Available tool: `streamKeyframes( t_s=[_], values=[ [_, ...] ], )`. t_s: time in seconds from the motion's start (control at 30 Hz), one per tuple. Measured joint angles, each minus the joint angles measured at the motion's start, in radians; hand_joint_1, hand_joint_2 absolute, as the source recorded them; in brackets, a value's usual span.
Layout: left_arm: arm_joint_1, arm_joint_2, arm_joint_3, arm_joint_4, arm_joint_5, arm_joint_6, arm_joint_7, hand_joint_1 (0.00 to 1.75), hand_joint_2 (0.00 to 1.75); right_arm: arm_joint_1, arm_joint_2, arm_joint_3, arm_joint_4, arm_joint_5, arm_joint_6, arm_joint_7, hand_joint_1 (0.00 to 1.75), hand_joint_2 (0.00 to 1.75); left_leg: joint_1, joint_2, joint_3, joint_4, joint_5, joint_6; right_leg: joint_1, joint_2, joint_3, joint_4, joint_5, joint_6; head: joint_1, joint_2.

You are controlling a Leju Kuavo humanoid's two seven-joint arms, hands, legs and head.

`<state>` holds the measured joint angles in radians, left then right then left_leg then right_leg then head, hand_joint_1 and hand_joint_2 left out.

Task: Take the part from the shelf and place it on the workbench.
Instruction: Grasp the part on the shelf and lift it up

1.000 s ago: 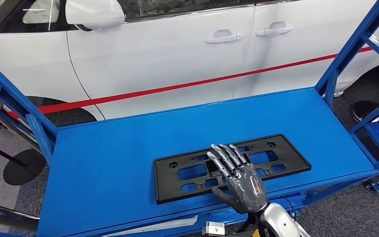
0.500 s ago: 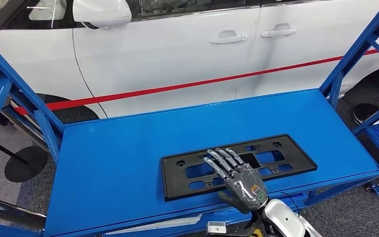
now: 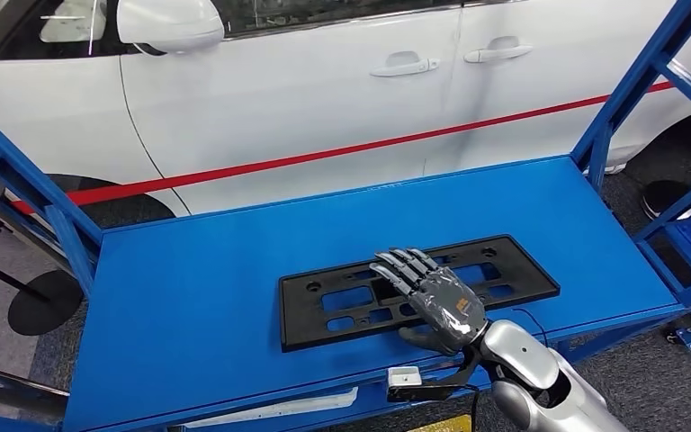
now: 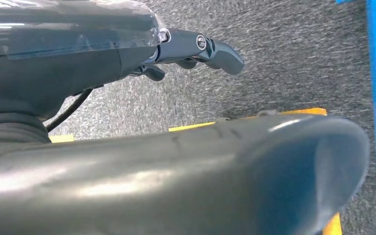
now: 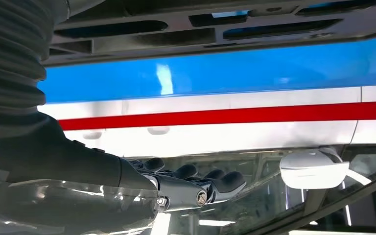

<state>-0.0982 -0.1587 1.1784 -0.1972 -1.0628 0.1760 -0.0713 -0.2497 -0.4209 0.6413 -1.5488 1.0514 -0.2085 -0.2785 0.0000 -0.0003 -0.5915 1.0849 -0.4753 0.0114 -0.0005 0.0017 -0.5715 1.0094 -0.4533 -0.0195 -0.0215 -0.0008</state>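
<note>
flat black plastic plate (image 3: 414,288) with rectangular cutouts and screw holes, no readable writing, lies lower centre on the blue desk (image 3: 198,279); right hand (image 3: 432,299) hovers above it, fingers spread; left hand (image 4: 196,51) open, holding nothing

No readable text, labels, brands or numbers anywhere, none on the white car (image 3: 324,99), none on the blue bench (image 3: 189,288)

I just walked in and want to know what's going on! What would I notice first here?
A big bright blue shelf fills the middle, with a flat black plastic part full of cut-outs lying on it. The right robot hand hovers over that part, fingers spread. Behind stands a white car with a red stripe along its doors.
</note>
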Motion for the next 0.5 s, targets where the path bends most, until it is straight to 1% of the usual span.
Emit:
streamKeyframes(
  t_s=[0.03,0.07,0.1,0.17,0.2,0.23,0.27,0.3,0.33,0.37,0.4,0.43,0.47,0.5],
  values=[
    [-0.001,0.001,0.000,0.000,0.001,0.000,0.000,0.00,0.00,-0.007,-0.004,0.005,0.004,-0.006,0.002,0.000,0.00,1.75,-0.002,0.000,0.022,-0.048,0.015,0.004,0.001,0.000,-0.001,0.001,0.000,0.003,0.000,0.000],
    [-0.002,0.001,0.000,0.000,0.002,0.000,0.000,0.00,0.00,-0.012,-0.007,0.010,0.008,-0.012,0.004,0.000,0.00,1.75,-0.004,-0.001,0.031,-0.070,0.016,0.007,0.002,0.000,-0.003,0.002,0.000,0.007,0.000,0.000],
    [-0.002,0.002,0.000,0.000,0.003,-0.001,0.000,0.00,0.00,-0.017,-0.010,0.015,0.013,-0.017,0.007,0.000,0.00,1.75,-0.006,-0.001,0.033,-0.076,0.015,0.010,0.002,-0.001,-0.005,0.002,0.001,0.013,0.001,0.000],
    [-0.001,0.002,0.000,0.000,0.005,-0.001,0.000,0.00,0.00,-0.025,-0.015,0.025,0.020,-0.027,0.012,-0.001,0.00,1.75,-0.002,-0.001,0.035,-0.083,0.022,0.017,0.000,-0.001,-0.007,0.006,-0.003,0.023,0.001,0.000],
    [-0.001,0.002,0.000,0.000,0.005,-0.001,-0.001,0.00,0.00,-0.030,-0.017,0.030,0.024,-0.031,0.015,-0.001,0.00,1.75,0.000,-0.001,0.037,-0.089,0.025,0.022,-0.001,-0.001,-0.014,0.025,-0.016,0.028,0.001,0.000],
    [-0.001,0.002,0.000,0.000,0.006,-0.001,-0.001,0.00,0.00,-0.036,-0.020,0.035,0.029,-0.033,0.019,-0.001,0.00,1.75,0.003,0.000,0.039,-0.093,0.028,0.025,-0.002,-0.001,-0.031,0.062,-0.040,0.033,0.002,0.000],
    [-0.002,0.002,0.000,0.000,0.006,-0.001,-0.002,0.00,0.00,-0.041,-0.022,0.042,0.034,-0.035,0.026,-0.001,0.00,1.75,0.002,0.000,0.039,-0.094,0.029,0.027,-0.005,-0.001,-0.058,0.120,-0.071,0.037,0.002,0.000],
    [-0.002,0.002,0.000,0.000,0.006,-0.002,-0.003,0.00,0.00,-0.047,-0.024,0.049,0.041,-0.038,0.038,-0.001,0.00,1.75,0.002,0.000,0.039,-0.094,0.029,0.029,-0.007,-0.001,-0.092,0.189,-0.103,0.041,0.002,0.000],
    [-0.002,0.002,0.000,0.000,0.006,-0.002,-0.003,0.00,0.00,-0.054,-0.025,0.058,0.048,-0.040,0.052,-0.001,0.00,1.75,0.002,0.000,0.038,-0.093,0.028,0.029,-0.010,-0.001,-0.122,0.247,-0.122,0.045,0.002,0.000],
    [-0.002,0.002,0.000,0.000,0.006,-0.002,-0.004,0.00,0.00,-0.062,-0.025,0.067,0.056,-0.043,0.067,-0.001,0.00,1.75,0.002,0.000,0.038,-0.092,0.028,0.029,-0.013,-0.001,-0.139,0.279,-0.125,0.048,0.002,0.000],
    [-0.002,0.002,0.000,0.000,0.006,-0.003,-0.005,0.00,0.00,-0.071,-0.025,0.075,0.064,-0.047,0.080,-0.001,0.00,1.75,0.003,0.000,0.038,-0.091,0.027,0.027,-0.017,-0.001,-0.138,0.272,-0.106,0.050,0.002,0.000],
    [-0.002,0.002,0.000,0.000,0.005,-0.004,-0.006,0.00,0.00,-0.082,-0.025,0.082,0.070,-0.052,0.089,-0.001,0.00,1.75,0.004,0.000,0.039,-0.089,0.026,0.025,-0.021,-0.002,-0.118,0.227,-0.073,0.052,0.002,0.000],
    [-0.003,0.002,0.000,0.000,0.005,-0.004,-0.006,0.00,0.00,-0.094,-0.025,0.087,0.075,-0.056,0.095,-0.001,0.00,1.75,0.004,-0.001,0.039,-0.086,0.023,0.022,-0.024,-0.002,-0.086,0.157,-0.036,0.053,0.002,0.000],
    [-0.003,0.002,0.000,0.000,0.005,-0.005,-0.007,0.00,0.00,-0.104,-0.025,0.092,0.079,-0.059,0.099,-0.001,0.00,1.75,0.003,-0.002,0.038,-0.081,0.020,0.017,-0.024,-0.002,-0.055,0.091,-0.011,0.053,0.002,0.000]
  ],
)
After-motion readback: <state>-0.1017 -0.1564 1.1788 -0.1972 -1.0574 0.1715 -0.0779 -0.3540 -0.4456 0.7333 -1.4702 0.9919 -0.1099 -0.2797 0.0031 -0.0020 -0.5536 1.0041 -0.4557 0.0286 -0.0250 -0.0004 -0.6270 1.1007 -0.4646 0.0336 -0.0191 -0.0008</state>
